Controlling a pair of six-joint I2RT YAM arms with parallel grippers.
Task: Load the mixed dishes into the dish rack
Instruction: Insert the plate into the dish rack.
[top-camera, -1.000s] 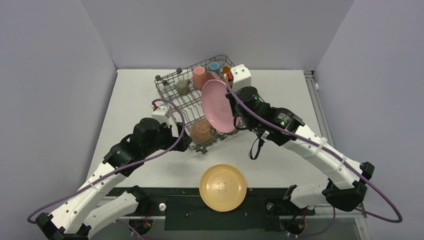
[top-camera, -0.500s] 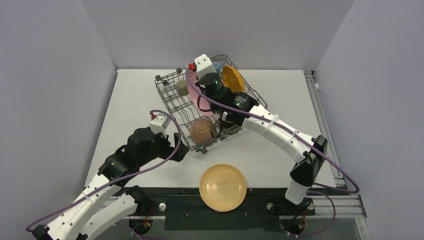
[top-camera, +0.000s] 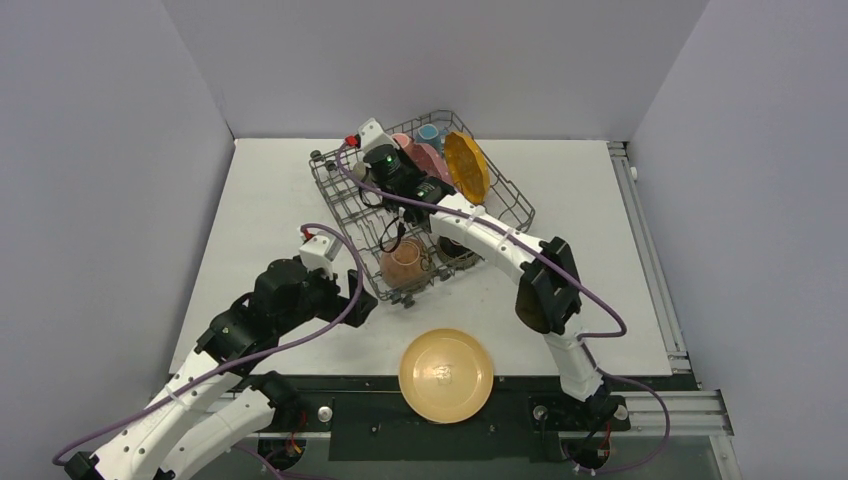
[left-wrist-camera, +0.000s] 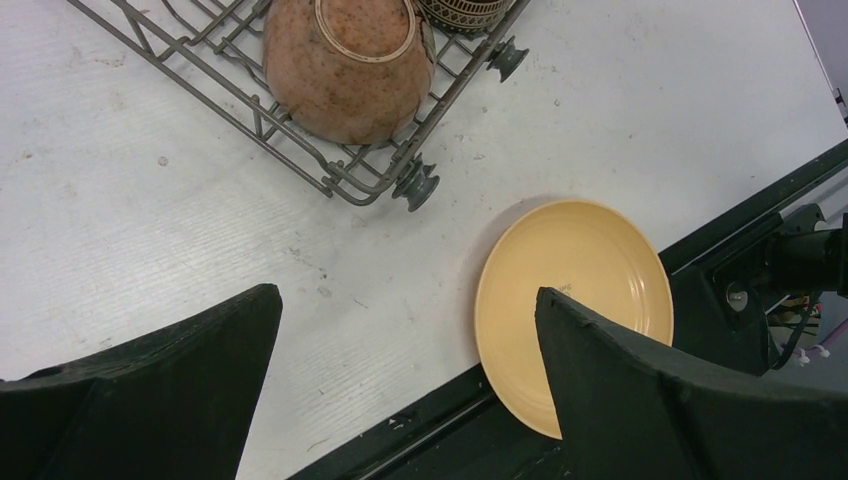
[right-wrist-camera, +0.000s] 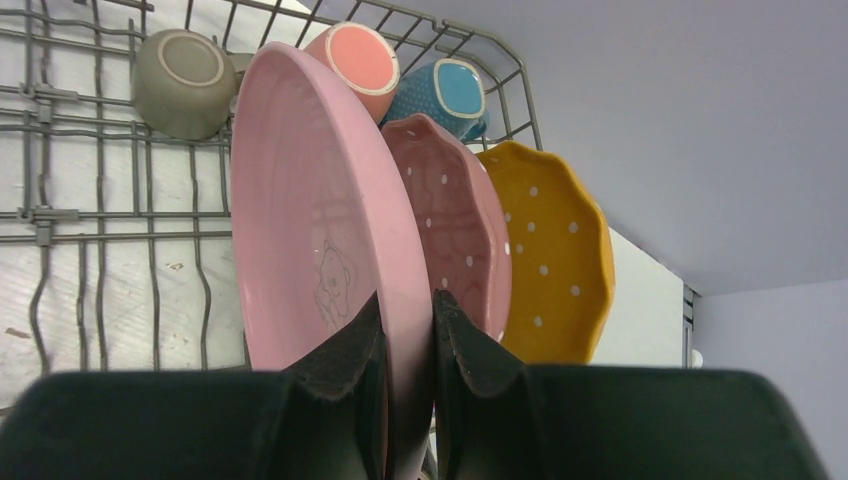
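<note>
The grey wire dish rack (top-camera: 520, 205) stands at the back middle of the table. My right gripper (right-wrist-camera: 408, 330) is shut on the rim of a large pink plate (right-wrist-camera: 300, 200), held upright in the rack beside a pink dotted plate (right-wrist-camera: 455, 220) and the scalloped orange-yellow plate (right-wrist-camera: 550, 260). Behind them are a pink cup (right-wrist-camera: 352, 55), a blue cup (right-wrist-camera: 440, 95) and a grey-green cup (right-wrist-camera: 180, 70). A terracotta bowl (left-wrist-camera: 340, 60) and a dark brown bowl (left-wrist-camera: 465, 12) lie in the rack's near corner. My left gripper (left-wrist-camera: 408, 295) is open and empty above the table.
A plain yellow plate (top-camera: 446, 374) lies at the table's front edge, partly over the black rail (top-camera: 520, 400); it also shows in the left wrist view (left-wrist-camera: 575, 290). The rack's small wheeled foot (left-wrist-camera: 416, 184) rests just beyond it. Grey walls enclose the table.
My right arm has swung the pink plate left and back, from over the rack's right side to upright among the plates at its far end. My left arm has drawn back a little.
</note>
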